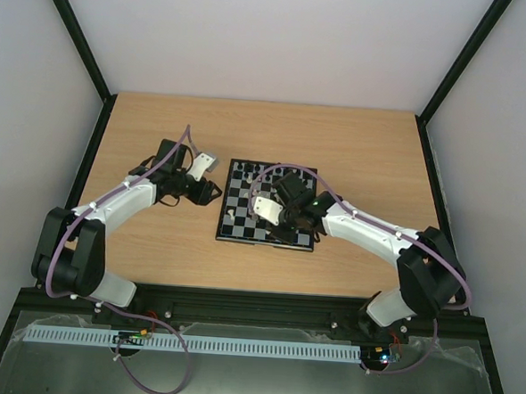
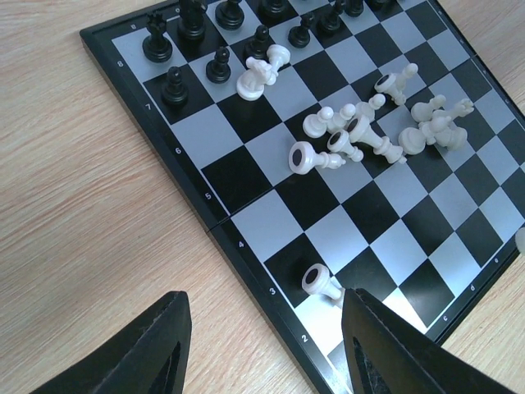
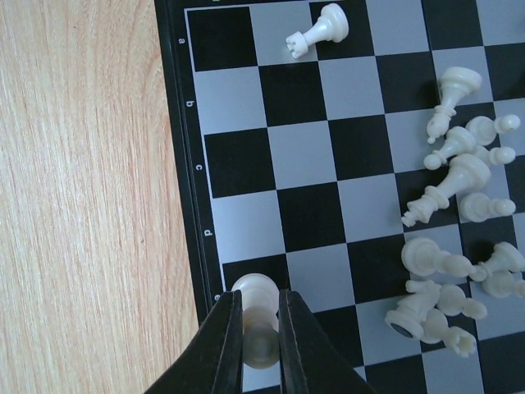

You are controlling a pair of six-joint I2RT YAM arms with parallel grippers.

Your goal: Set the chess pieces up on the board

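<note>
The right pincer (image 3: 260,332) is clamped on a cream-white piece (image 3: 254,291). The piece's long axis runs along the fingers, over an edge square of the board (image 3: 176,164) just past the letter d. The fallen white pieces (image 3: 459,246) lie heaped toward the board's middle. The left pincer (image 2: 262,345) hovers half open and empty at the board's side, so the right arm is nearer.
</note>
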